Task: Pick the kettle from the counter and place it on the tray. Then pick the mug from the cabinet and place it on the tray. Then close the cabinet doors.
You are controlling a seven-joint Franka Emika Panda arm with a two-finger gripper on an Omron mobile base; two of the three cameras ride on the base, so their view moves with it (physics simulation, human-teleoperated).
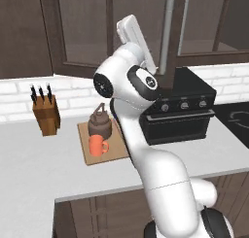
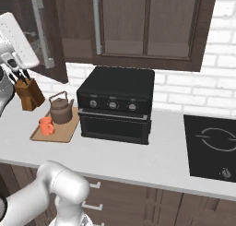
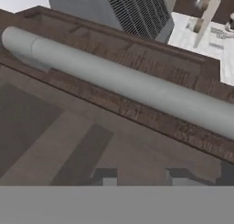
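Note:
The dark-brown kettle (image 1: 100, 123) (image 2: 61, 109) stands on the light-wood tray (image 1: 113, 152) (image 2: 62, 130), which lies on the grey counter (image 1: 29, 164) (image 2: 138, 158). The orange mug (image 1: 97, 145) (image 2: 46, 126) stands on the tray too, just in front of the kettle. My arm reaches up to a cabinet door (image 1: 168, 62) (image 2: 53, 59) that stands swung out from the cabinet. In the hand view my gripper (image 3: 141, 178) is open right at this door's panel (image 3: 68, 141). Its grey bar handle (image 3: 123, 86) (image 1: 168, 33) (image 2: 39, 31) runs just beyond the fingertips (image 3: 106, 176), with nothing between them.
A black toaster oven (image 1: 180, 110) (image 2: 117, 103) sits on the counter right of the tray. A brown knife block (image 1: 46, 115) (image 2: 28, 95) stands to the tray's left. A black cooktop (image 2: 214, 146) lies at the far right. A neighbouring door's handle (image 2: 97, 22) hangs above the oven.

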